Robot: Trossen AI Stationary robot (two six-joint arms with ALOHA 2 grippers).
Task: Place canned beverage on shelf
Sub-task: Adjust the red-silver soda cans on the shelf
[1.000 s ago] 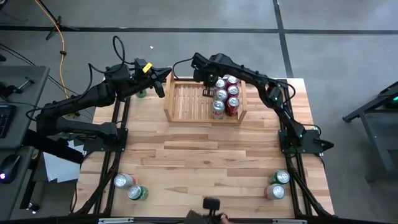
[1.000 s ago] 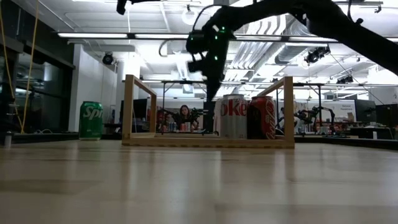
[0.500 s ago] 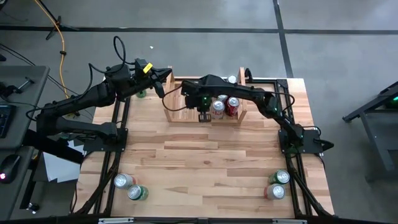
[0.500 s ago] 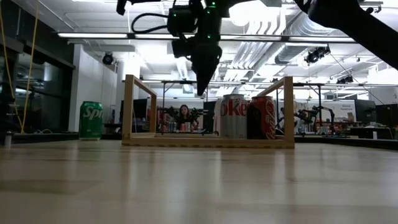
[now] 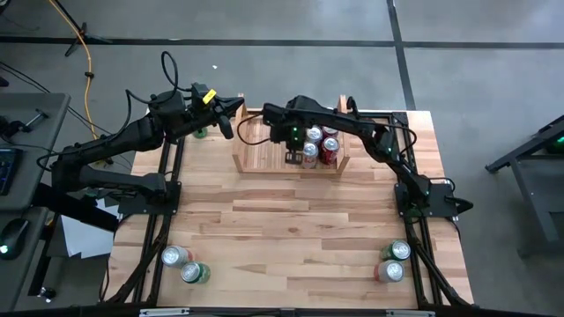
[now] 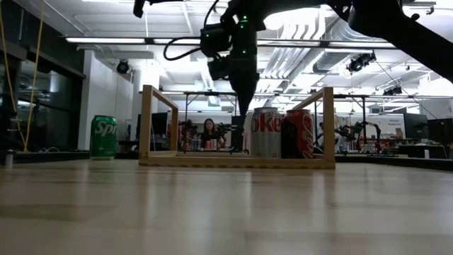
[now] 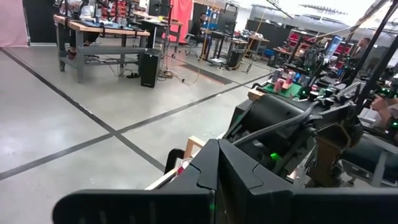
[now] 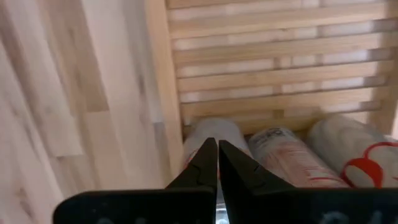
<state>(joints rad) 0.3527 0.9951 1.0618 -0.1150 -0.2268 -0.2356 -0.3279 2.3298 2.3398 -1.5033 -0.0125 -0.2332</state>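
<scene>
- The right pincer (image 5: 290, 158) is hanging pinched shut and holding nothing, above the front of the shelf (image 5: 262, 143), just beside the cans (image 5: 318, 145) packed in its right part.
- The left pincer (image 5: 227, 129) is waiting shut and bare at the shelf's left rear corner, near a green can (image 6: 103, 137).
- Two pairs of spare cans (image 5: 183, 265) are standing at the table's (image 5: 291, 231) near corners.

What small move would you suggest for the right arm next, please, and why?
Probably lift the right gripper clear of the shelf and swing toward the cans near the table's front right corner: it is shut and empty, above cans already shelved.
</scene>
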